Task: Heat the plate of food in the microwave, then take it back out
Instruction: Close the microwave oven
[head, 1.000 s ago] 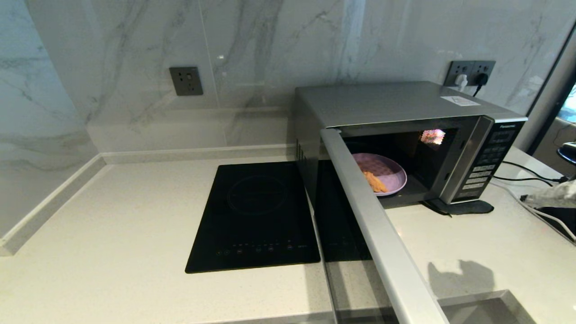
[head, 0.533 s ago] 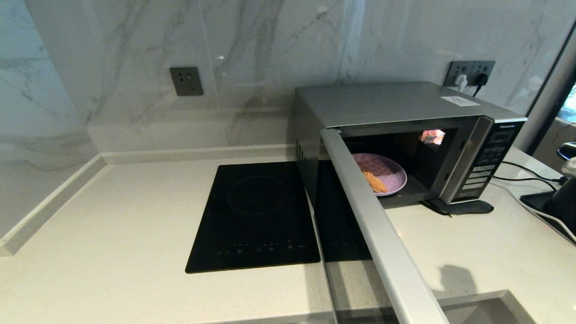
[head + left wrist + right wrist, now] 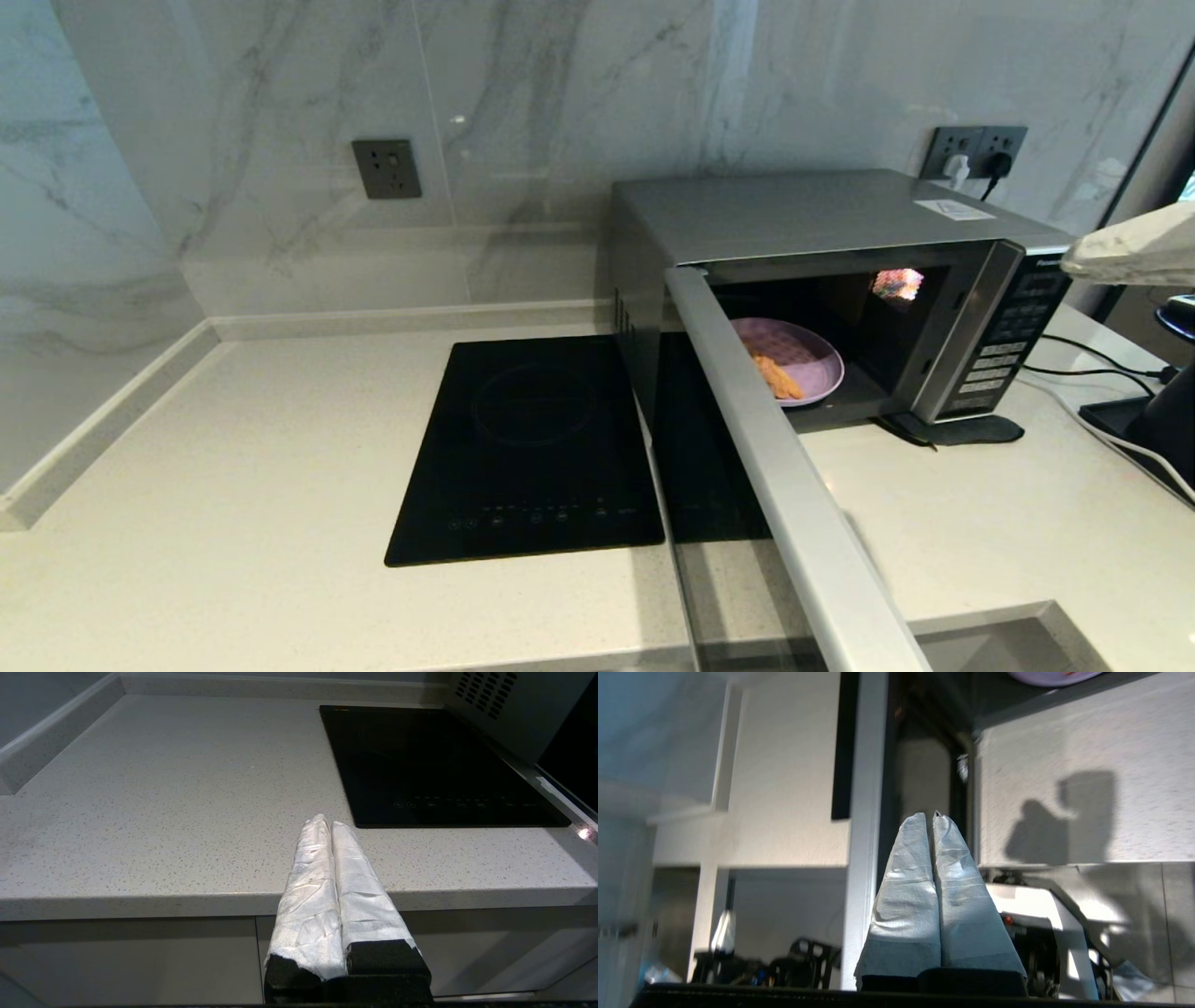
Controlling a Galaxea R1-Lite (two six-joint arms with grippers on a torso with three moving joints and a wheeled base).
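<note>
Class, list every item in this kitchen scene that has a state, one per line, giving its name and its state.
microwave: door swung wide open.
plate of food: sitting inside the microwave.
induction hob: bare, nothing on it.
right gripper: shut, empty, raised beside the microwave.
left gripper: shut, empty, parked at the counter edge.

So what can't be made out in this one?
- Plate of food, head view: near side hidden behind the open microwave door's edge; crumbed piece partly unseen.
- Same plate, right wrist view: cut off by the frame edge.
- Button panel, head view: labels too small.
- Right tool, head view: cut off at the frame edge.
</note>
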